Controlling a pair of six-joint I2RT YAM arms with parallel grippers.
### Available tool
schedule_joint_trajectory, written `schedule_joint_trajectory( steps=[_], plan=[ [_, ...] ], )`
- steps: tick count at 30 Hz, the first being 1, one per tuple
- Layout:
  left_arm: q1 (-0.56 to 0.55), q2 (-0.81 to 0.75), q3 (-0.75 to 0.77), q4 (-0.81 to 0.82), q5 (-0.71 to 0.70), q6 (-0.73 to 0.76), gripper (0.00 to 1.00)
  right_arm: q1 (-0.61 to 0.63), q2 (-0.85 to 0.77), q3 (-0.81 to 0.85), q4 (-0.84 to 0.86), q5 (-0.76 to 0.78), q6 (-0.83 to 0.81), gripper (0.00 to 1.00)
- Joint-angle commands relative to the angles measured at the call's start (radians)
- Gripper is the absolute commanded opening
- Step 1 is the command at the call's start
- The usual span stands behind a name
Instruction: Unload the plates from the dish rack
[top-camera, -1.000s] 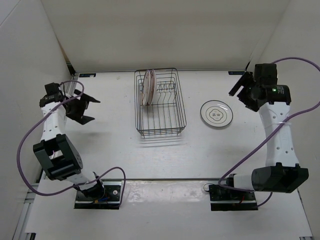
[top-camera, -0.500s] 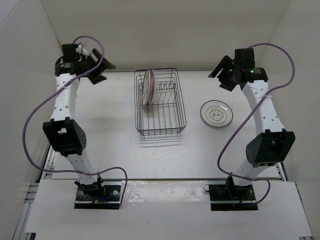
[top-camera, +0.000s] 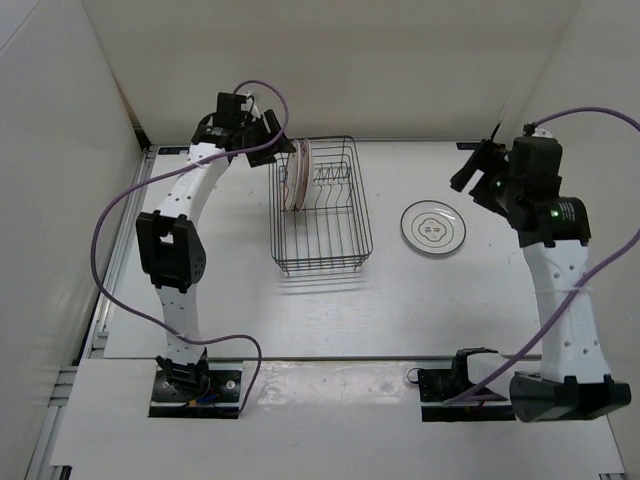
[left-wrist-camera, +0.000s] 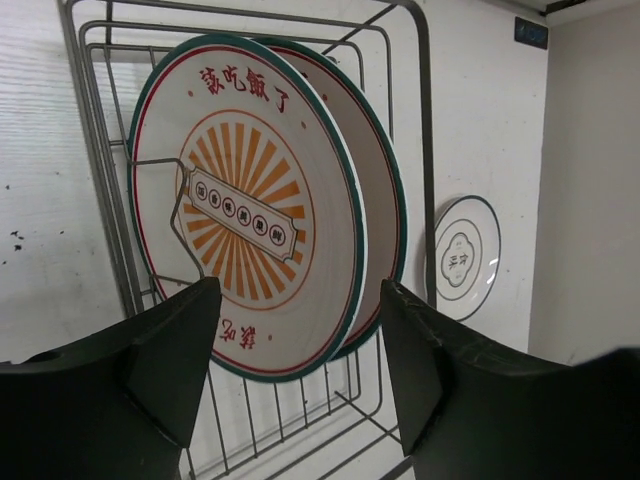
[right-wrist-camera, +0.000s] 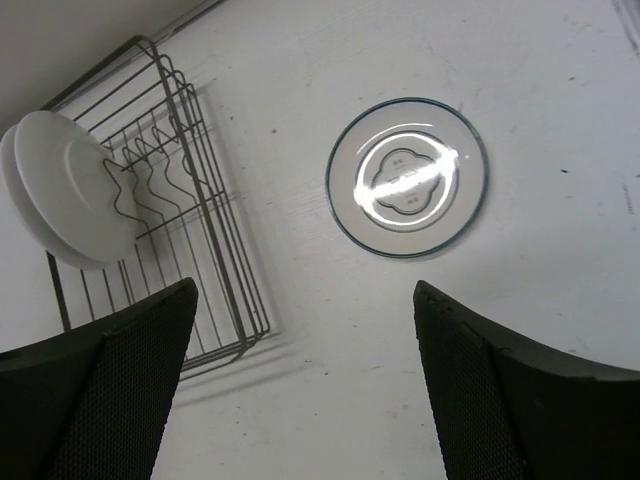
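- Three plates in all: two stand in the dish rack (top-camera: 322, 268), one lies flat on the table (top-camera: 220, 260).
- One rack: dark wire, rectangular, with a grid base and a row of upright tines. It sits mid-table, towards the far side.
- Front plate (left-wrist-camera: 245, 210): upright on edge at the rack's far-left end. It has a whitish face, a green rim with a red line inside, an orange sunburst, red characters and a small banner at centre.
- Rear plate (left-wrist-camera: 385, 200): just behind the front one and mostly hidden; its rim shows the same colours.
- White plate (top-camera: 433, 227): on the table right of the rack and apart from it. It has a thin dark rim and a dark lobed outline at centre.
- Left gripper (left-wrist-camera: 300, 290): at the rack's far-left corner, facing the front plate, fingers spread wide and holding nothing.
- Right gripper (right-wrist-camera: 305, 295): raised over the table's far-right part, fingers wide apart and empty. The white plate and the rack lie in its view.
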Motion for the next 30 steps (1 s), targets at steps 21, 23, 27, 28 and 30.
schedule_joint_trajectory(
  steps=[21, 23, 27, 28, 30],
  plan=[
    [-0.025, 0.033, 0.028, 0.085, -0.094, -0.017, 0.72, -0.013, -0.266, -0.155, -0.187, 0.256, -0.056, 0.9],
    [-0.02, 0.018, 0.022, 0.097, -0.1, -0.033, 0.72, -0.013, -0.272, -0.174, -0.19, 0.256, -0.044, 0.9],
    [-0.02, 0.005, 0.016, 0.103, -0.096, -0.04, 0.73, -0.012, -0.281, -0.203, -0.201, 0.253, -0.028, 0.9],
    [-0.022, 0.005, 0.011, 0.103, -0.094, -0.042, 0.73, -0.012, -0.286, -0.211, -0.201, 0.253, -0.024, 0.9],
    [-0.019, -0.004, -0.013, 0.115, -0.087, -0.06, 0.73, -0.015, -0.284, -0.231, -0.198, 0.256, -0.014, 0.9]
  ],
)
